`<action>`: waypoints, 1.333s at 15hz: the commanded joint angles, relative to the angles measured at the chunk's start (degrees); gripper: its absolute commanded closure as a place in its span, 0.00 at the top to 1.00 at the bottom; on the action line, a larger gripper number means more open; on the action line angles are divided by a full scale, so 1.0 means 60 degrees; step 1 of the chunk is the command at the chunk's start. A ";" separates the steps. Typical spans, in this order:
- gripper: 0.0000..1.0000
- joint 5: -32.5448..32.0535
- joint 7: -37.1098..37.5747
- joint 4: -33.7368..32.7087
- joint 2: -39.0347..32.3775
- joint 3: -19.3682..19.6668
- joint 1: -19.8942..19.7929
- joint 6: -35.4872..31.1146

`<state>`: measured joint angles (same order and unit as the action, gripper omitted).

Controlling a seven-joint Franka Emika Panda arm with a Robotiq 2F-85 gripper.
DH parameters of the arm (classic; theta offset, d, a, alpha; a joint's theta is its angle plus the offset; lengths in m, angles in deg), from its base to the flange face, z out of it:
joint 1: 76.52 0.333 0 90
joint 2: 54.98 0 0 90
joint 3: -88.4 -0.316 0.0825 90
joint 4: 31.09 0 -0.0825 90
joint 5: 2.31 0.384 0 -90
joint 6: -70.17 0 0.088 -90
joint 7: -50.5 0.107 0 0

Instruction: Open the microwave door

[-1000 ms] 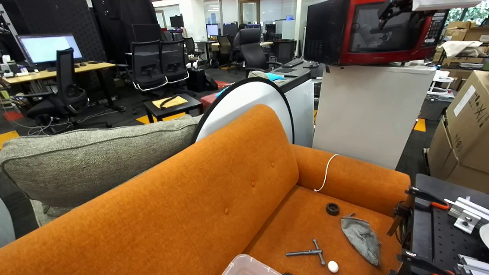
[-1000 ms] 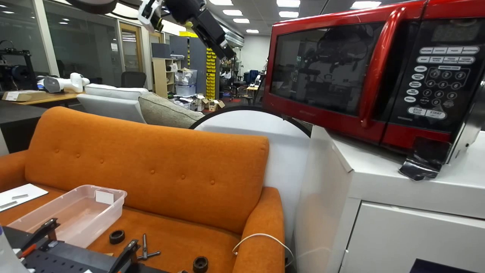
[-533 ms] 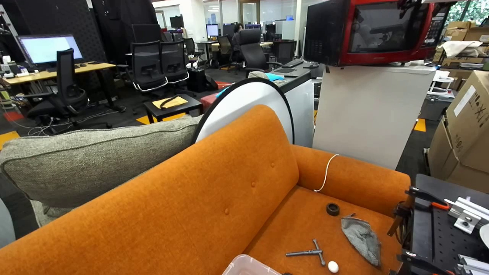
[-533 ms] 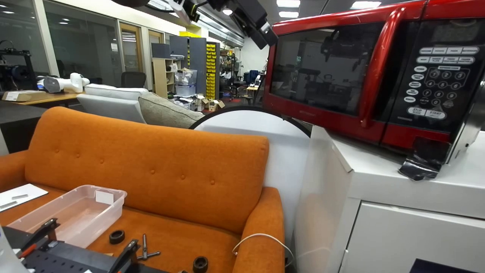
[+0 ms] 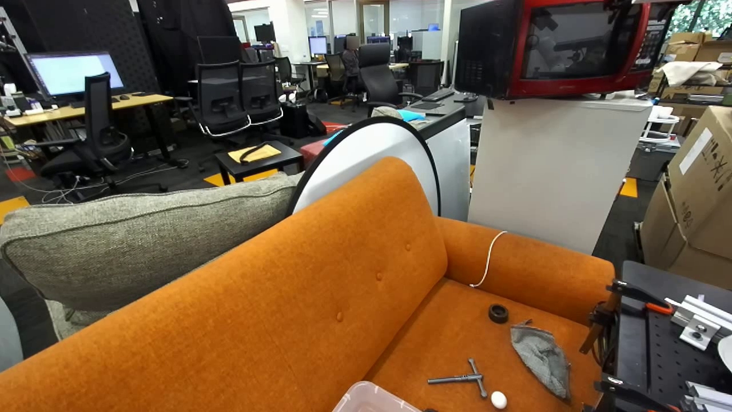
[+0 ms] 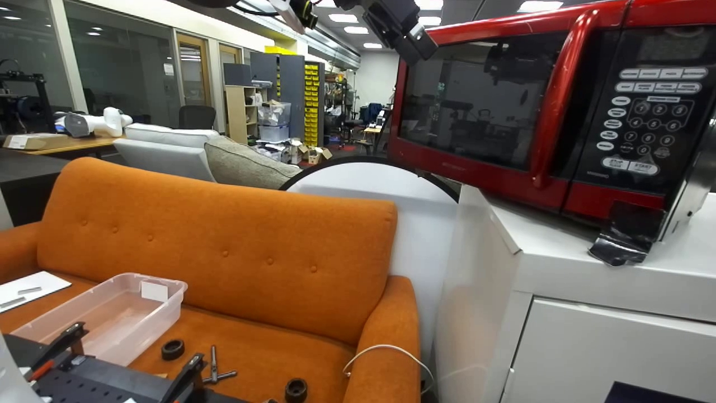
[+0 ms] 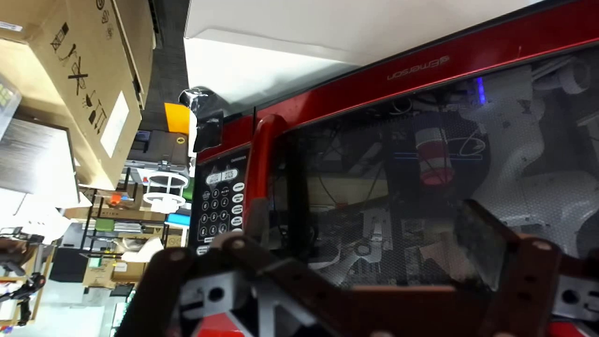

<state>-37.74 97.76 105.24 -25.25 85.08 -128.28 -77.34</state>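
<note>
Glossy red, the microwave door point(image 6: 484, 103) is facing me closed; my jaws are standing wide before it. I'm expecting stiff resistance, favouring the middle of its slick-looking handle point(image 6: 561, 95).

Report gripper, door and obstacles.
Gripper open, nothing between the fingers. Door shut. One finger overlaps handle in wrist view, contact unclear. No obstacle seen.
</note>
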 commanded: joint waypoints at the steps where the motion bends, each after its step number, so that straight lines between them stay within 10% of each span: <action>1: 1.00 -0.0093 0.0045 -0.0036 -0.0008 0.0148 0.0178 0.0070; 13: 1.00 -0.0445 -0.2150 -0.2839 -0.3227 0.1980 0.0170 -0.0290; 20: 1.00 -0.0286 -0.2088 -0.2819 -0.3218 0.2254 0.0493 -0.0153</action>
<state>-39.01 85.06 88.51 -44.59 96.34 -127.75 -78.59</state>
